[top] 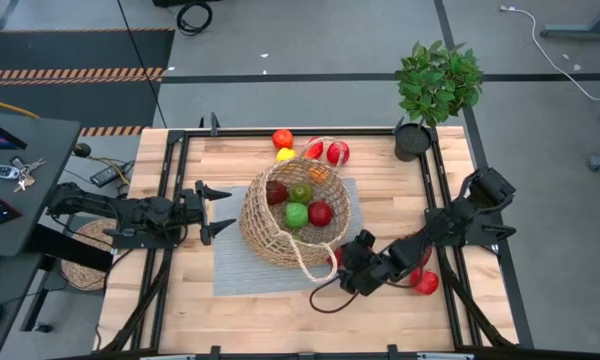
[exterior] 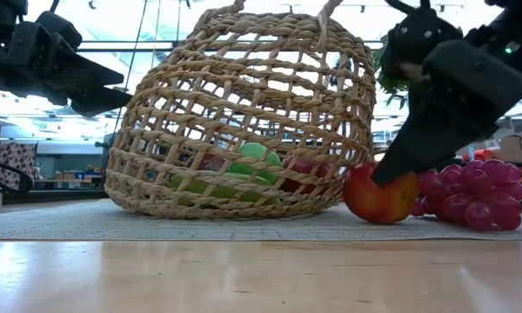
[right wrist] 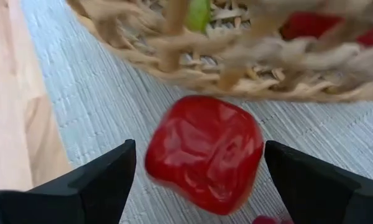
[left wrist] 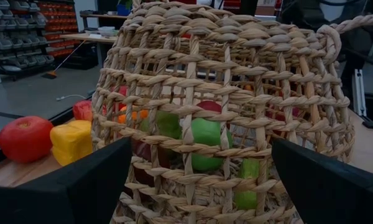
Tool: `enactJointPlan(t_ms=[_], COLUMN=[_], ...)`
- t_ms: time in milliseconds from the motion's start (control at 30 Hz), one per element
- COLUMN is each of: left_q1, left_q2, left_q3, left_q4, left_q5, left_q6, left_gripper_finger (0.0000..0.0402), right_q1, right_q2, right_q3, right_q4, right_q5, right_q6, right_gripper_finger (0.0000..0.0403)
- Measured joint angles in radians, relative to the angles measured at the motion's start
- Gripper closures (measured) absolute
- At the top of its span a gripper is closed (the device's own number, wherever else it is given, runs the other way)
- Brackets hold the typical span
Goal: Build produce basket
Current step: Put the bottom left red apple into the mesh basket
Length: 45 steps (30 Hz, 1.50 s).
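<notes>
The wicker basket (top: 295,215) stands by its base on a grey mat (top: 235,270) at mid-table. It holds a green apple (top: 296,214), a red apple (top: 320,213) and darker pieces. A red apple (right wrist: 202,152) lies on the mat by the basket's near right side. My right gripper (right wrist: 199,146) slants down at it, open, one finger on either side with a gap showing at each. My left gripper (top: 220,210) hangs level and open just left of the basket (left wrist: 224,112), touching nothing.
Purple grapes (exterior: 470,196) and another red piece (top: 425,282) lie by the right arm. A tomato (top: 282,138), a yellow bell pepper and red pieces (top: 337,152) sit behind the basket. A potted plant (top: 435,85) stands at the far right. A black cable (top: 325,300) loops near the front.
</notes>
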Motion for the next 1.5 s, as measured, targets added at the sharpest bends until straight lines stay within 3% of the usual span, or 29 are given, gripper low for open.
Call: enactJointPlan(t_ms=[267,567,800,1133,1400,1500], left_q1=[0.000,0.000,0.000,0.000,0.000,0.000], left_q2=[0.000,0.000,0.000,0.000,0.000,0.000], left_q3=[0.000,0.000,0.000,0.000,0.000,0.000], left_q4=[0.001,0.001,0.001,0.001,0.001,0.001], left_q5=[0.000,0.000,0.000,0.000,0.000,0.000], left_q6=[0.000,0.000,0.000,0.000,0.000,0.000], left_gripper_finger=[0.0008,0.0008,0.0008,0.0008,0.0008,0.0008], right_q1=[-0.008,-0.008,-0.002,0.028,0.035,0.016], right_q2=[0.000,0.000,-0.033,-0.266,-0.508,-0.602], right_q3=[-0.018,-0.018,-0.018,-0.017,-0.017,-0.017], right_q4=[0.000,-0.001,-0.012,-0.052,-0.320,-0.437], right_q5=[-0.051,-0.067,-0.128,-0.152,-0.152,-0.108], right_q6=[0.009,0.006,0.001,-0.032,-0.071,-0.092], right_gripper_finger=[0.0063,0.0126,0.0128,0.0128,0.0128,0.0128])
